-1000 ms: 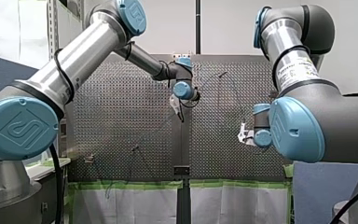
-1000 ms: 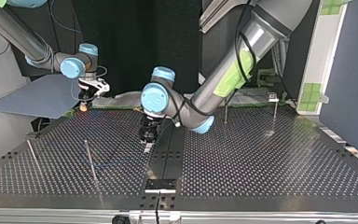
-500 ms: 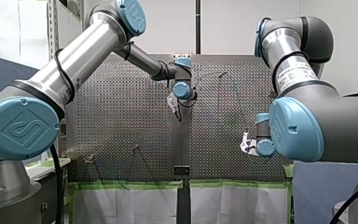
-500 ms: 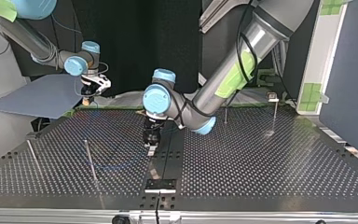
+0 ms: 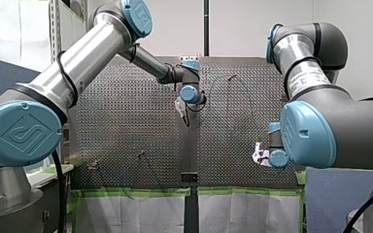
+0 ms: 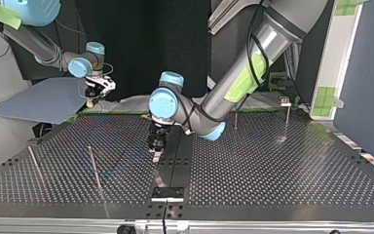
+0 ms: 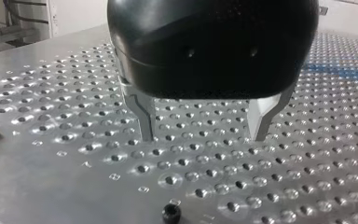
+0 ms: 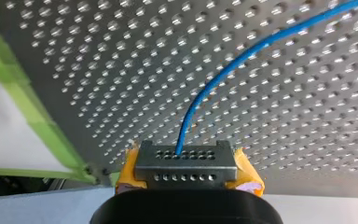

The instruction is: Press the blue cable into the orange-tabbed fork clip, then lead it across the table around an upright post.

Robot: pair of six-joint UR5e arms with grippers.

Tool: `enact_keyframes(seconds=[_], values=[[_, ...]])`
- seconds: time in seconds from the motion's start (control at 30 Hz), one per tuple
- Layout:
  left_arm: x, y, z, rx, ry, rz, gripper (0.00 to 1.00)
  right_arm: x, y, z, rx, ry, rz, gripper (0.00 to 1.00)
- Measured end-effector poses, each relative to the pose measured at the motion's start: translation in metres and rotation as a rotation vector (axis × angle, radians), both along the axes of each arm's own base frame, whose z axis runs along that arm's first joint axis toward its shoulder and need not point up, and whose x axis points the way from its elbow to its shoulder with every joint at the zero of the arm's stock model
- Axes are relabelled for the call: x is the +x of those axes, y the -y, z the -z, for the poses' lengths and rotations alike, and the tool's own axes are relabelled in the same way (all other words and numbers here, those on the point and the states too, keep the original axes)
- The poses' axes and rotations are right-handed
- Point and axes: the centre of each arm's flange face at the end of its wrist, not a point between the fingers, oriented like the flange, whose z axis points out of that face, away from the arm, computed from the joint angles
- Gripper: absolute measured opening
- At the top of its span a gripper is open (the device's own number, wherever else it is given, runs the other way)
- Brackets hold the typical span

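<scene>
The perforated metal desk (image 6: 272, 165), edged with green tape (image 8: 32, 107), lay in front of a dark backdrop in the top view. From my remote station I saw both arms reaching in over it.

My right end effector (image 8: 186, 161) was raised beside the taped edge at the top view's far left. Its yellow pads (image 8: 247, 173) were drawn together on the blue cable (image 8: 223, 70). In the right wrist view the cable rose from between the pads and curved away over the holes, towards the far part of the desk. In the top view this end effector (image 6: 93, 100) hung clear of the surface.

My left end effector (image 6: 156, 148) hung low over the middle of the desk, beside the dark centre strip. In the left wrist view its two metal fingers (image 7: 142, 119) stood apart with nothing between them, their tips just above the holes. A small black screw (image 7: 171, 213) lay on the desk near them.

Thin upright posts (image 6: 95, 168) stood on the desk. In the top view two were at the near left and two at the far right, all well apart from both end effectors. A black block (image 6: 167, 193) sat at the desk's near edge, in line with the centre strip.
</scene>
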Motion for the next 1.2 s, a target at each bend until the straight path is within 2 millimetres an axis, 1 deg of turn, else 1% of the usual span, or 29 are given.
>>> enact_keyframes(seconds=[0.23,0.37,0.47,0.93,1.07,1.2], values=[[-0.001,-0.001,0.001,0.007,-0.011,0.005,0.97,-0.003,-0.004,0.022,0.016,0.005,0.004,0.0],[0.0,-0.002,0.001,0.008,-0.011,0.004,0.97,-0.004,-0.008,0.04,0.029,0.007,0.006,0.0],[0.001,-0.002,0.001,0.007,-0.011,0.002,0.97,-0.005,-0.01,0.049,0.034,0.01,0.008,0.0],[0.006,-0.009,0.001,0.016,-0.011,-0.005,0.97,-0.008,-0.015,0.082,0.019,0.019,0.012,0.0],[0.007,-0.01,0.002,0.023,-0.012,-0.007,0.97,-0.009,-0.019,0.095,0.018,0.009,0.013,0.0],[0.007,-0.01,0.002,0.025,-0.011,-0.004,0.97,-0.009,-0.024,0.102,0.017,-0.023,0.02,0.0]])
